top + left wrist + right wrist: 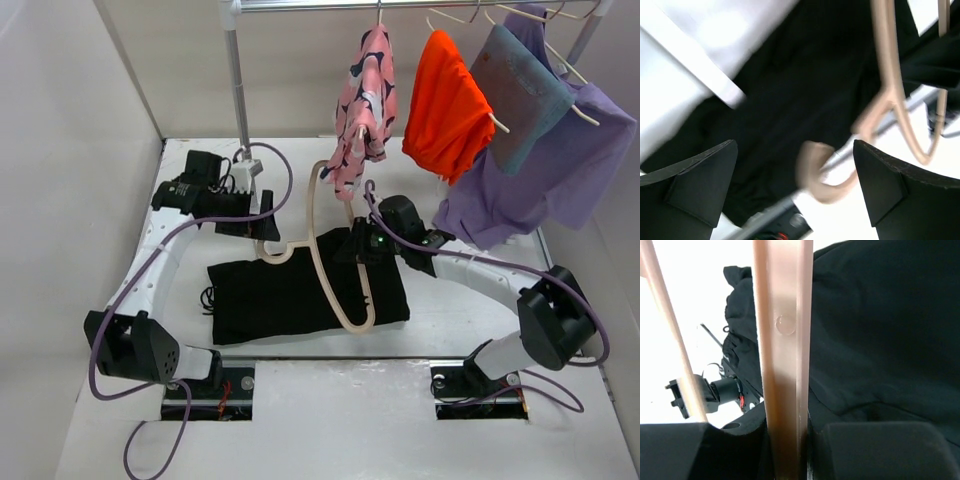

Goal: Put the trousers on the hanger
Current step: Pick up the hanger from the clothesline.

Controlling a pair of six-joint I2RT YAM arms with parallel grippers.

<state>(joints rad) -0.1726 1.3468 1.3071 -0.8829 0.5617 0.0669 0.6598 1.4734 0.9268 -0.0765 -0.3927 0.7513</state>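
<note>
The black trousers (290,295) lie folded on the white table. The pale beige hanger (335,300) is over them, its hook (273,251) to the left. My right gripper (362,245) is shut on one bar of the hanger; in the right wrist view the bar (782,340) runs up from between the gripper (785,450) fingers, with the trousers (880,330) behind. My left gripper (255,225) is open beside the hook. In the blurred left wrist view the hook (815,170) sits between the open gripper's (795,185) fingers (700,175) without touching them, above the trousers (805,75).
A clothes rail at the back carries a pink patterned garment (365,110), an orange garment (445,105) and purple and blue shirts (540,140) on hangers. The rail's post (237,80) stands behind the left gripper. White walls close in left and right.
</note>
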